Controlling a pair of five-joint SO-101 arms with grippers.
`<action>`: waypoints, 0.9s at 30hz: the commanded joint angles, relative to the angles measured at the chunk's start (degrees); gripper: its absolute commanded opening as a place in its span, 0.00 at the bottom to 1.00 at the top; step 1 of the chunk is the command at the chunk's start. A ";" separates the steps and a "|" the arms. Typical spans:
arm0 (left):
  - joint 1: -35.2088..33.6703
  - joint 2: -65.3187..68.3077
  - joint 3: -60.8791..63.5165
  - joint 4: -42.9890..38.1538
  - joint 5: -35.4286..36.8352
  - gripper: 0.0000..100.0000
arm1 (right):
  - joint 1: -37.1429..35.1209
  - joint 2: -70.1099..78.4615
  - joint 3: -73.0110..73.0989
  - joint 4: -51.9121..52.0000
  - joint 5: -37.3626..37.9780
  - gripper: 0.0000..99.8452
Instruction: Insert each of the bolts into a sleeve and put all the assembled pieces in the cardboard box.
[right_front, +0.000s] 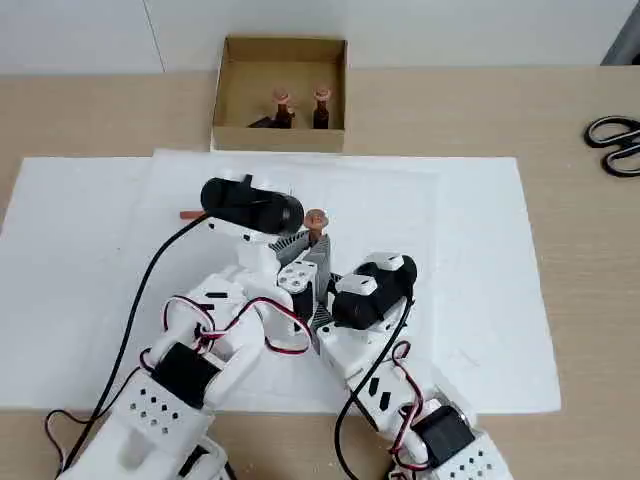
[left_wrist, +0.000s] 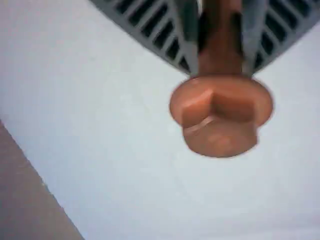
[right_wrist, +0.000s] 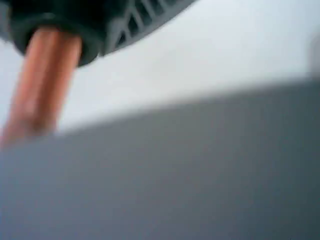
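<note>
The left pincer (left_wrist: 220, 60) is closed on a bolt (left_wrist: 220, 117), its two grey ribbed fingers (left_wrist: 150, 25) pressing the shank from either side while the head sticks out past the tips. The bolt is copper-coloured, with a hexagonal head on a round flange and a smooth shank. It is held above the white sheet (right_front: 480, 280) that covers the middle of the desk (right_front: 560, 100).

The right pincer (right_front: 320, 295) sits just beside the left one, towards the desk's near edge; whether it is open or closed cannot be told. Its wrist view shows a black sleeve (right_wrist: 50, 25) with a copper shank (right_wrist: 42, 90) coming out of its end, next to grey ribbed plastic.

A second bolt (right_front: 190, 214) lies on the sheet, touching or just beside the left arm's black motor. The cardboard box (right_front: 225, 90) stands at the far edge of the desk, and two assembled pieces (right_front: 283, 108) stand upright in it side by side, dark sleeves with copper heads on top. Scissors (right_front: 615, 145) with black handles lie at the desk's right edge, well apart from the arms.
</note>
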 joint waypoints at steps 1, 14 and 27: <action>0.35 -1.49 -0.40 2.81 -0.62 0.01 | -0.31 -1.54 0.26 -0.22 -0.44 0.00; 3.25 -1.41 -0.22 10.37 -0.62 0.01 | -0.13 -1.54 0.26 -0.22 -0.44 0.00; 3.34 -1.41 -0.57 12.04 -0.79 0.01 | -0.13 -1.54 0.26 -0.22 -0.35 0.00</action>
